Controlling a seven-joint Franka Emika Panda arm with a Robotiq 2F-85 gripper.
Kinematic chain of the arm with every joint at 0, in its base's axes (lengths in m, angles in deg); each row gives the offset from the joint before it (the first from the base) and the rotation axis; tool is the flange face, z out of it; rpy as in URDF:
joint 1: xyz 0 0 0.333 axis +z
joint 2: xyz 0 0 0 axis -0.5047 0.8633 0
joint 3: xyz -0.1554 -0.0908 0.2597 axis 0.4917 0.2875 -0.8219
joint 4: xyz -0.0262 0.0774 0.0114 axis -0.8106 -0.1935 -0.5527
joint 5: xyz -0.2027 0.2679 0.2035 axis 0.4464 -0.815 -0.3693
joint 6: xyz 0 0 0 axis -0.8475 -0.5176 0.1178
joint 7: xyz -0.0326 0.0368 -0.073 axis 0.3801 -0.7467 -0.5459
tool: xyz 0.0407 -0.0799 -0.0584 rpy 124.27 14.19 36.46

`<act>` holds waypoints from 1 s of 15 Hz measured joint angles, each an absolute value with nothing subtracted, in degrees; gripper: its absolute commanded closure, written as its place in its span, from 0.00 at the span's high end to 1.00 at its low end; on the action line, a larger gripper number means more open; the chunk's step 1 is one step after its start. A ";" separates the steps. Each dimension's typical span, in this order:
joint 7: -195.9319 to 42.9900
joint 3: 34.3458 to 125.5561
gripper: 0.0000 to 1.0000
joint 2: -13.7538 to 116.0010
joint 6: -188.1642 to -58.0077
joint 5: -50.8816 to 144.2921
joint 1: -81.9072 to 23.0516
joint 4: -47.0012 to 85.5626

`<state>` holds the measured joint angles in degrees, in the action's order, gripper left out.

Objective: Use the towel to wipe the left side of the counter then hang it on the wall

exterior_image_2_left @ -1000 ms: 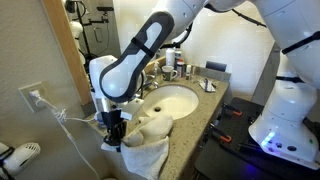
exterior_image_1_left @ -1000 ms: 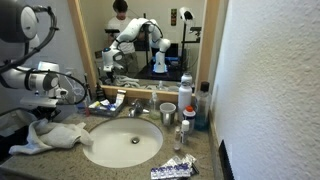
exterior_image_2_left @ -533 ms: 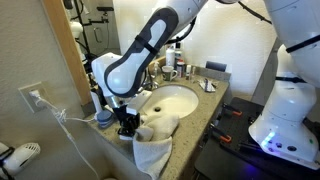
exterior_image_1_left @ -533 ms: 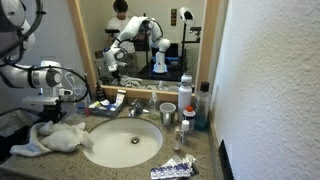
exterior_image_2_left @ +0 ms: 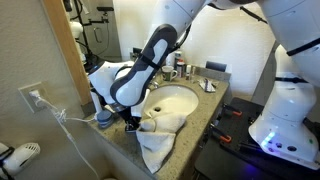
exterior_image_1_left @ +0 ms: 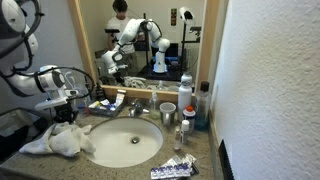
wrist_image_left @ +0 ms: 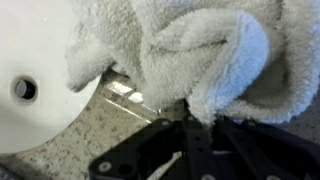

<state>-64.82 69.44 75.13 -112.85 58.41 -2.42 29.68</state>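
I noted black gripper (wrist_image_left: 190, 118) clenched on pale grey-white terry towel (exterior_image_1_left: 58, 141). Towel bunched on speckled granite counter (wrist_image_left: 80, 145), left of oval white sink (exterior_image_1_left: 125, 142). Bulk trailed left from gripper.

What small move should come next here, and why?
Probably drag the claw along the counter, away from the sink, pulling the towel with it. The claw is shut on the towel, which lies bunched beside the sink, a fold over its rim, so a sideways drag would wipe.

hand (exterior_image_1_left: 66, 115) clamped on towel (exterior_image_1_left: 55, 142), bunched on counter (exterior_image_1_left: 207, 158) beside sink (exterior_image_1_left: 115, 150).
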 measured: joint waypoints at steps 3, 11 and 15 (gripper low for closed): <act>-64.92 70.43 0.03 77.75 -112.34 64.21 -0.39 25.05; -77.79 67.24 0.03 84.62 -111.99 62.78 -2.10 12.59; -85.33 62.76 0.03 87.36 -111.07 54.42 -6.14 8.25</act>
